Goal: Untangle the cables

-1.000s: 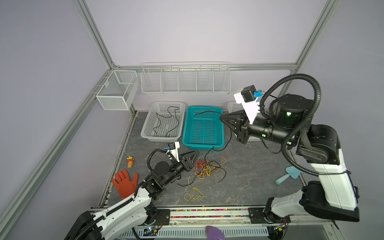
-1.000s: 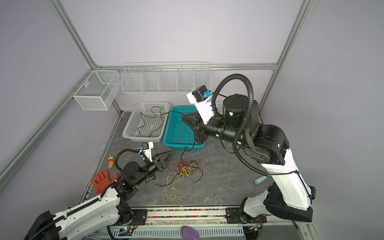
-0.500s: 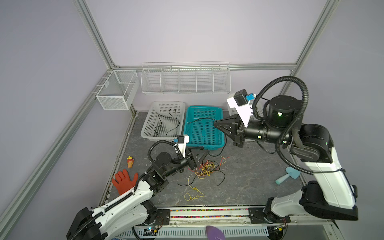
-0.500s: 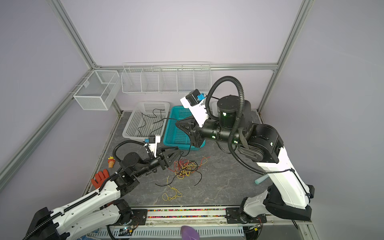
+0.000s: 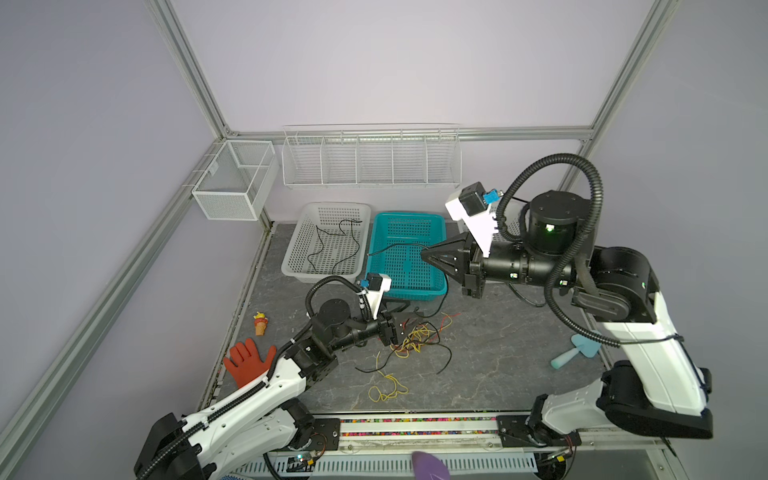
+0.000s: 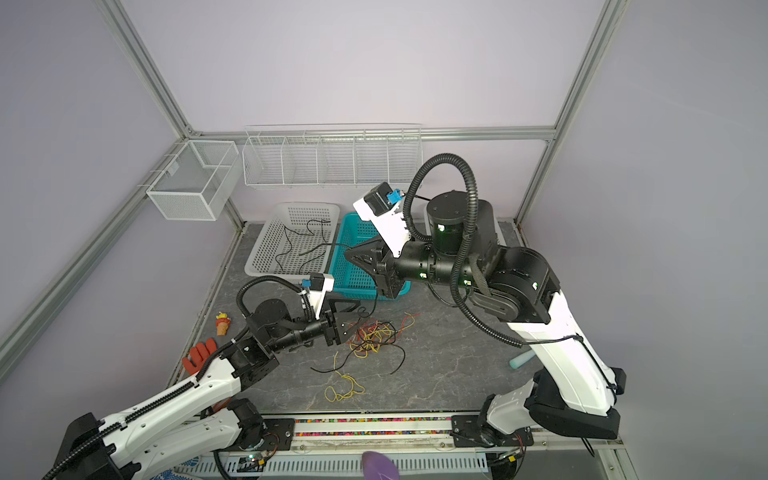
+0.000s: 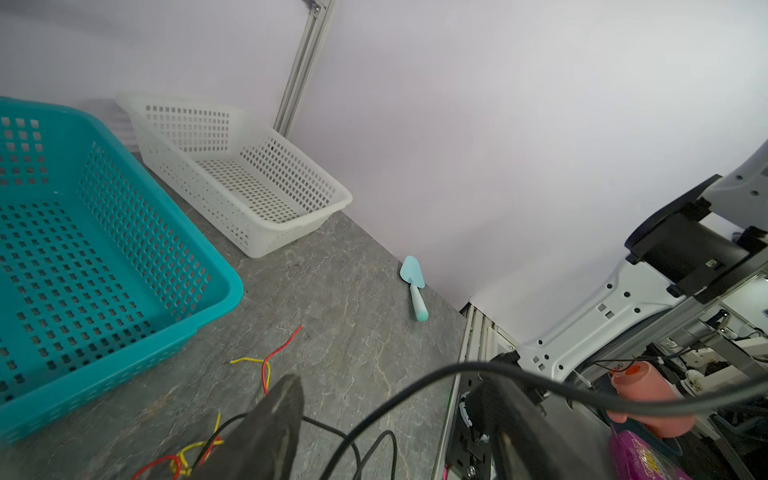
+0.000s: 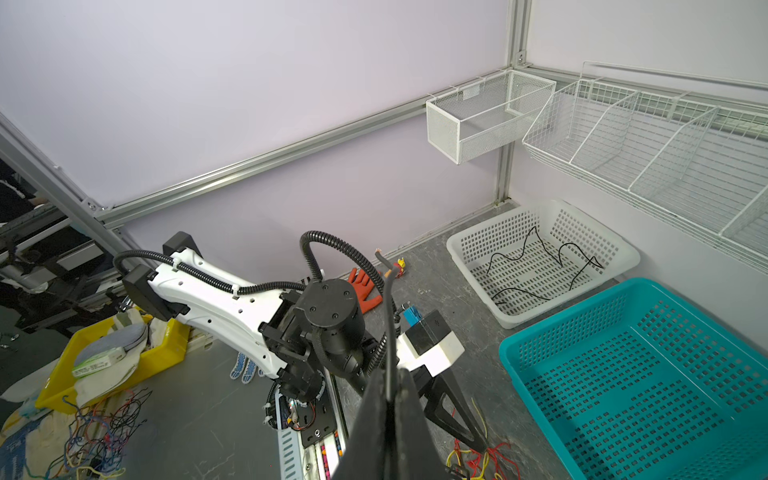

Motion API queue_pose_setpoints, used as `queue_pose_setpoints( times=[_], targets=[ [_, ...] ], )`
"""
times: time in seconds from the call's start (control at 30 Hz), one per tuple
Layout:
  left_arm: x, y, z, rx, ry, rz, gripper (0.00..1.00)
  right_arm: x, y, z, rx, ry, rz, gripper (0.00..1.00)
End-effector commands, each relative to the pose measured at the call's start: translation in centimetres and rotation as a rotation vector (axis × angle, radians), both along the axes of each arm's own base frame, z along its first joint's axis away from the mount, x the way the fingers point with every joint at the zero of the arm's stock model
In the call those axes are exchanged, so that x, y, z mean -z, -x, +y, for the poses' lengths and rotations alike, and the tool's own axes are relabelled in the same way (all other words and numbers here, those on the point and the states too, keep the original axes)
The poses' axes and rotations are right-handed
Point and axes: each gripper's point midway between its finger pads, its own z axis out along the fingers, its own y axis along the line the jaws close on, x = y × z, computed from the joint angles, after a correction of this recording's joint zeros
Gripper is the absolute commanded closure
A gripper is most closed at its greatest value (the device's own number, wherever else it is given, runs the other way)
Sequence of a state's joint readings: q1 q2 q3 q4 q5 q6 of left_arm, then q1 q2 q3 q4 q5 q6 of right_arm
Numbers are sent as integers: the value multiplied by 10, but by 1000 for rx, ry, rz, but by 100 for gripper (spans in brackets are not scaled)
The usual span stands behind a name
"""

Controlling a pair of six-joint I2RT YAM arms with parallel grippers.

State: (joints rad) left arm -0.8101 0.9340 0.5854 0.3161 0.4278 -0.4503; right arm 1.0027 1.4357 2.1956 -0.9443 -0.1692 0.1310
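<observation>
Frame centre: your right gripper (image 5: pixel 426 254) pinched shut on a black cable (image 5: pixel 395 246), held above the basket (image 5: pixel 415 293), seemingly to draw it free | lower centre: left gripper (image 6: pixel 351 323) gapes, clamping nothing, beside the tangled cables (image 5: pixel 415 336).

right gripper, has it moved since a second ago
Yes: the right gripper has shifted left, from the teal basket's right rim inward over its floor.

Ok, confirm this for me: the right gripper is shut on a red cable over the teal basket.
Not quite: the colour is wrong. The right gripper is shut on a black cable over the teal basket. The right wrist view shows that the strand it pinches is black, not red.
</observation>
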Motion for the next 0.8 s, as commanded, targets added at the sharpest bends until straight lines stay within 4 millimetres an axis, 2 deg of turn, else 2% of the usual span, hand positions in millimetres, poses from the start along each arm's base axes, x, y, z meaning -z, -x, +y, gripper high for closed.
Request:
queue_pose_setpoints(
  times=[0.0,0.23,0.33,0.5,0.6,0.67,0.77],
  targets=[
    [-21,-4,-1,-18,20,-77,30,-4,4,7,-40,-36,16,93],
    [-17,-8,-8,-3,12,-69,37,-4,8,4,-48,-54,15,93],
    [-21,-8,-7,-14,23,-75,45,0,7,3,-42,-51,22,93],
    [-29,-10,-2,-45,50,-83,66,12,4,-1,-16,-52,29,93],
    [-31,-9,-1,-42,61,-78,71,19,2,-4,2,-51,37,93],
    [-32,-8,-1,-39,77,-71,71,23,2,-6,8,-57,44,93],
    [-37,-4,-2,-11,119,-56,62,27,0,-7,14,-63,54,93]
  ],
)
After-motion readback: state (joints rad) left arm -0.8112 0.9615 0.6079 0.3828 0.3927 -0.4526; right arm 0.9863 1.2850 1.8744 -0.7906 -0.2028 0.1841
